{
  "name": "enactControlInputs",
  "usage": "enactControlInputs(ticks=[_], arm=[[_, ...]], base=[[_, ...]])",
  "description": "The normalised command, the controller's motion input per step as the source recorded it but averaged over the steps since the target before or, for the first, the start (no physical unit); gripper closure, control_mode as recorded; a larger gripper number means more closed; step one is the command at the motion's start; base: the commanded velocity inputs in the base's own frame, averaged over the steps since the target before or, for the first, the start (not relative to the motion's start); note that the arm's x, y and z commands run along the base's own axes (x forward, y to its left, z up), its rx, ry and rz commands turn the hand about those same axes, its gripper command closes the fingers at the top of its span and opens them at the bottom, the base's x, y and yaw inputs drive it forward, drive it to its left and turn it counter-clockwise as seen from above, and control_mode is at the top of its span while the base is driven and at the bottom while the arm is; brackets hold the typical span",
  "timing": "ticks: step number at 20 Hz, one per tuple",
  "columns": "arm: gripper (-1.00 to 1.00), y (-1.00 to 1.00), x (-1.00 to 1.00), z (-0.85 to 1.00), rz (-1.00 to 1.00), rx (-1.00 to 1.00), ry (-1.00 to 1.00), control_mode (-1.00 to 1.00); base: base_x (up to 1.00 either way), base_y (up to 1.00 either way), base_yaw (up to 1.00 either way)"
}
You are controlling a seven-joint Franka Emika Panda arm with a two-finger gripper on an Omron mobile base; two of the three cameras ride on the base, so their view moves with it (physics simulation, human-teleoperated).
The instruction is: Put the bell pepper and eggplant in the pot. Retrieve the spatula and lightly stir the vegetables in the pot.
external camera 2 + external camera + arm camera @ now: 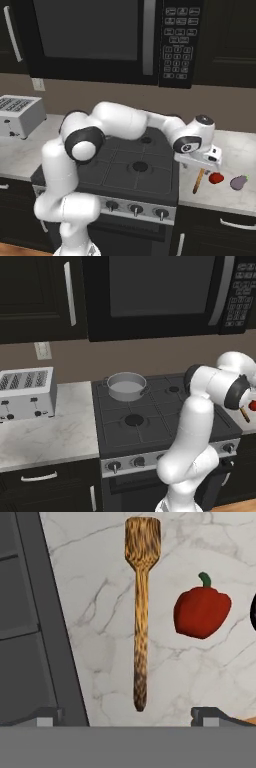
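At the right of the right base frame, over the pale marble surface (235, 150) beside the stove (125, 167), my pincer (200, 161) hangs with its jaws spread wide and nothing between them. Just beneath it, right of centre, lies the spatula (198, 181), and a touch further right sits the bell pepper (216, 178), then the purple eggplant (239, 182) near the frame's right edge, all apart from one another. Through the hand camera, the spatula (141, 612) runs down the middle of the frame, blade at the top, handle end toward my fingertips (47, 716). The bell pepper (201, 610) rests right of it, green stem up, not touching. In the left base frame, the pot (126, 386) stands on the stove's back left burner, centre of frame, well apart from the vegetables. A toaster (26, 392) sits at the left edge.
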Motion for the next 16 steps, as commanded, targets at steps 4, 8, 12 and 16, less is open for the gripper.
enactControlInputs(ticks=[4,8,12,16], arm=[[-1.00,-0.22,0.02,-0.01,-0.02,0.00,0.07,-1.00],[-1.00,-0.14,0.09,0.00,-0.12,0.00,0.10,-1.00],[-1.00,-0.12,0.02,-0.01,-0.17,0.06,0.01,-1.00],[-1.00,-0.14,0.05,-0.18,-0.16,0.10,0.00,-1.00]], base=[[0.00,0.00,0.00],[0.00,0.00,0.00],[0.00,0.00,0.00],[0.00,0.00,0.00]])
